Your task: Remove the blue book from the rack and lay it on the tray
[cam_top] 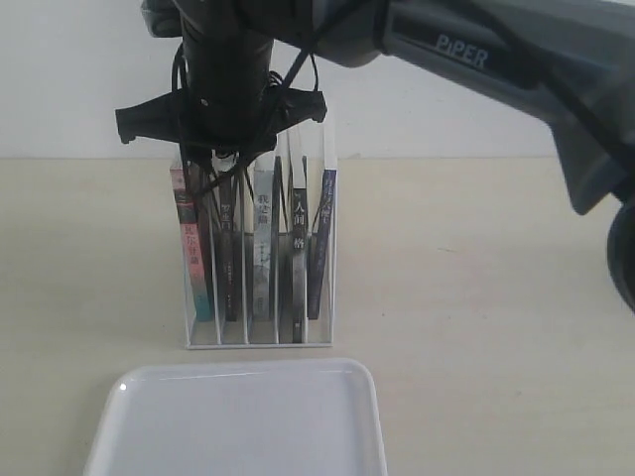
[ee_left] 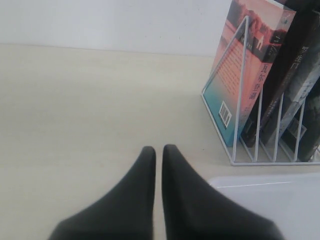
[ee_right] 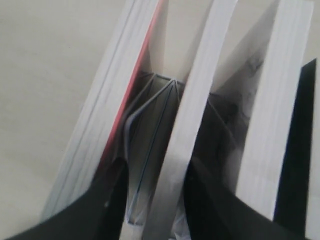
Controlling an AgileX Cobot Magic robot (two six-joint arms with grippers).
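Standing upright in the rack point(cam_top: 258, 340), the blue book point(cam_top: 321, 248) fills the end slot farthest from the pink-and-teal book point(cam_top: 193, 253). The right gripper point(ee_right: 155, 172) straddles the pink-and-teal one's neighbouring book point(ee_right: 200, 85), jaws parted. The left gripper point(ee_left: 157, 150), jaws together, hangs beside the rack. The tray point(cam_top: 238, 426) lies in front.

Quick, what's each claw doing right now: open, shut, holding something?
Left claw: shut, empty.
Right claw: open, astride the top of a book, not clamping it.
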